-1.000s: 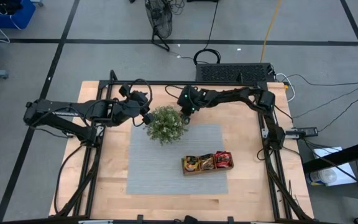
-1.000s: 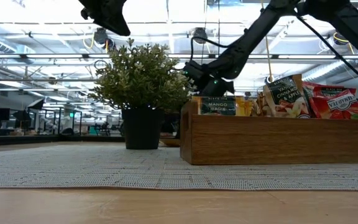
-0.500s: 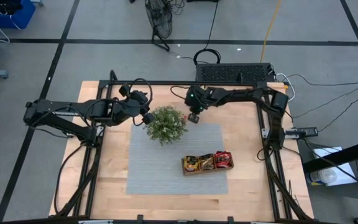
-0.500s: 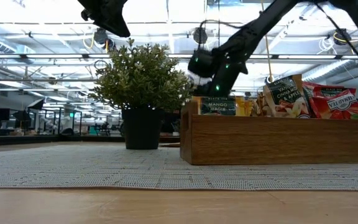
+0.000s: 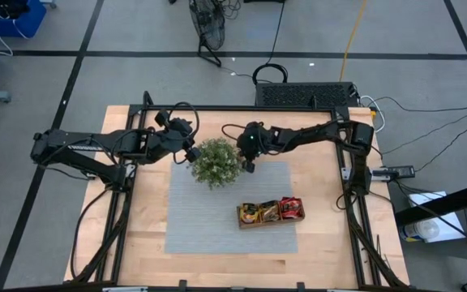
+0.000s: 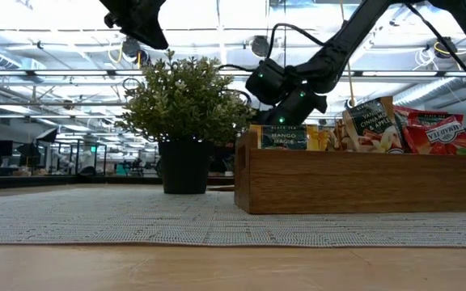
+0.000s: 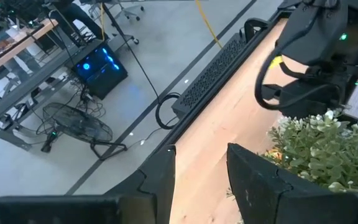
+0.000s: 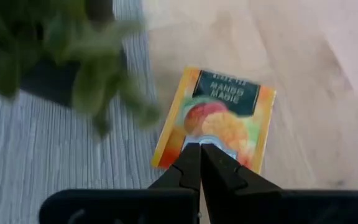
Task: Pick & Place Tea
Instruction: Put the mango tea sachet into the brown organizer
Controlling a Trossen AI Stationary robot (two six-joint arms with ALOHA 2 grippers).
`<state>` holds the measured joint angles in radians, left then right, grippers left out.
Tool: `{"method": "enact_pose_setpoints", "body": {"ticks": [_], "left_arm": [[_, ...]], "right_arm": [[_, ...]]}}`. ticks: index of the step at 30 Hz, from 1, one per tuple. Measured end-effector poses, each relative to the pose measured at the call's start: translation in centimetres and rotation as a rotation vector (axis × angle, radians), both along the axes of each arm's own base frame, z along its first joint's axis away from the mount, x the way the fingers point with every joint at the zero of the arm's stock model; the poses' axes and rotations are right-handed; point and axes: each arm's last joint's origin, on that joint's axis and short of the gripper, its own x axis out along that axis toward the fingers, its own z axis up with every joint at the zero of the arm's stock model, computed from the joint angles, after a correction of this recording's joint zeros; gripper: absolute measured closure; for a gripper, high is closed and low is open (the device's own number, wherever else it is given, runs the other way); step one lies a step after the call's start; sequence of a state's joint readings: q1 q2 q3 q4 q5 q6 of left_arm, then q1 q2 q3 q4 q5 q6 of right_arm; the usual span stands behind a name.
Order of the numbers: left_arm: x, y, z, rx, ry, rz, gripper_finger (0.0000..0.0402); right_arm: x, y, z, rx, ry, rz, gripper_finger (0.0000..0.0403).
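The right gripper (image 8: 199,149), clenched empty, hangs just above an orange tea sachet (image 8: 219,118) lying on the bench beside the plant (image 5: 216,161). More sachets (image 5: 271,211) fill the wooden tray (image 5: 269,222) (well apart from the plant). The left gripper (image 7: 201,171), fingers parted and empty, waits on the plant's other side.

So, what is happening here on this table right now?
The right gripper, fingers shut, is above an orange tea sachet lying on the table beside the potted plant. The left gripper hangs open on the plant's other side. More sachets stand in the wooden tray on the grey mat.
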<state>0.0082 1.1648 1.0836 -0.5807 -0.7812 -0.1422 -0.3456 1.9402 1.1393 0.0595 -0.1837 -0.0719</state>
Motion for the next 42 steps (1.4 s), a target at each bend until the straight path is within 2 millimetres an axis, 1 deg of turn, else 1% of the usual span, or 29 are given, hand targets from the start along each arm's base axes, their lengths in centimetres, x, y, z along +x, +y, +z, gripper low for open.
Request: {"method": "enact_pose_setpoints", "body": {"ticks": [8,11,16,21,27,30,35,40,42], "left_arm": [[0.0,0.0,0.0,-0.011,-0.01,0.002,0.0254],[0.0,0.0,0.0,-0.012,-0.011,0.002,0.0254],[0.0,0.0,0.0,-0.013,-0.013,0.003,0.0254],[0.0,0.0,0.0,-0.014,-0.013,0.003,0.0254],[0.0,0.0,0.0,-0.014,-0.013,0.003,0.0254],[0.0,0.0,0.0,-0.014,-0.013,0.003,0.0254],[0.0,0.0,0.0,-0.014,-0.013,0.003,0.0254],[0.0,0.0,0.0,-0.014,-0.012,0.003,0.0254],[0.0,0.0,0.0,-0.014,-0.013,0.003,0.0254]], "right_arm": [[-0.6,-1.6,0.0,0.002,-0.001,-0.045,0.0403],[-0.6,-1.9,0.1,0.009,-0.015,-0.019,0.0403],[-0.4,-1.9,0.3,0.012,-0.052,-0.001,0.0403],[-0.2,-1.6,0.0,0.077,-0.079,0.086,0.0403],[-0.1,-1.9,-1.1,0.112,-0.041,0.048,0.0403],[-0.2,-2.0,-1.1,0.116,-0.036,0.038,0.0403],[-1.1,-2.0,-1.2,0.133,0.064,-0.052,0.0403],[-2.4,-1.8,-1.5,0.134,0.231,-0.126,0.0403],[-3.0,-1.6,-1.2,0.136,0.287,-0.14,0.0403]]}}
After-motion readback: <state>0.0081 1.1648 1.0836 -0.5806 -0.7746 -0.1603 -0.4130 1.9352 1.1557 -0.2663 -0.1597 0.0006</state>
